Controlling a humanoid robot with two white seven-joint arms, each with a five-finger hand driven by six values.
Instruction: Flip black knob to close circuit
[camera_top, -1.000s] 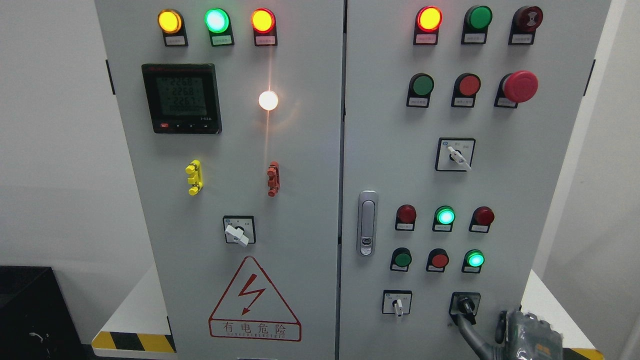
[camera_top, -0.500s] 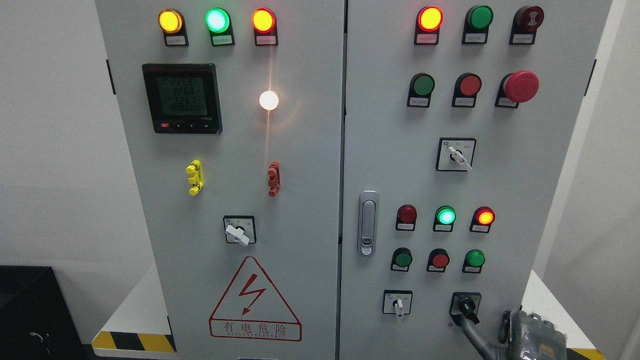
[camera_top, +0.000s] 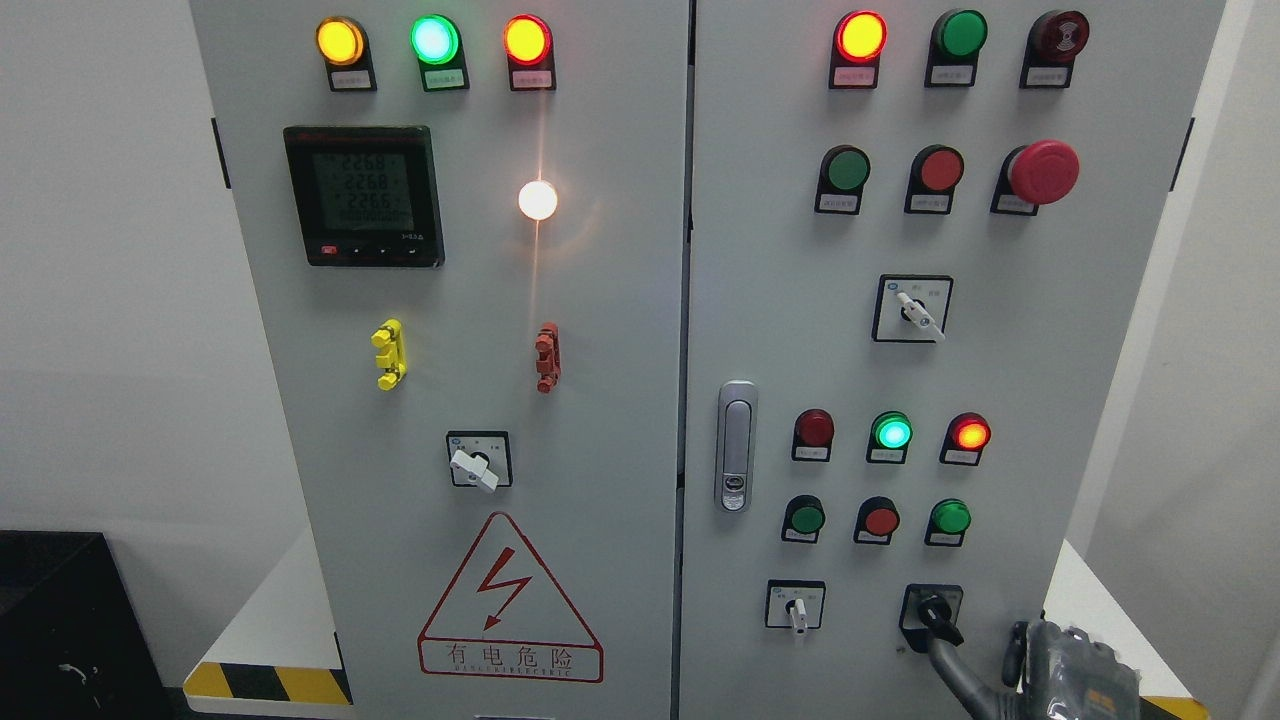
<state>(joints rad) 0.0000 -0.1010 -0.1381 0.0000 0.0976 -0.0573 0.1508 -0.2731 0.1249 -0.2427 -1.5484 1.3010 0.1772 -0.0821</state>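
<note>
1. On the left door of the cabinet (camera_top: 600, 420) there is a meter (camera_top: 363, 195), a lit white lamp (camera_top: 537, 200) and a white selector switch (camera_top: 474, 468).
2. On the right door, low and near the right side, sits the black knob (camera_top: 935, 612); its lever points down and to the right.
3. The right hand (camera_top: 1065, 670) comes in at the lower right corner. One dark finger (camera_top: 955, 672) reaches up and touches the knob lever. Whether the other fingers are apart or together I cannot tell; they hold nothing visible.
</note>
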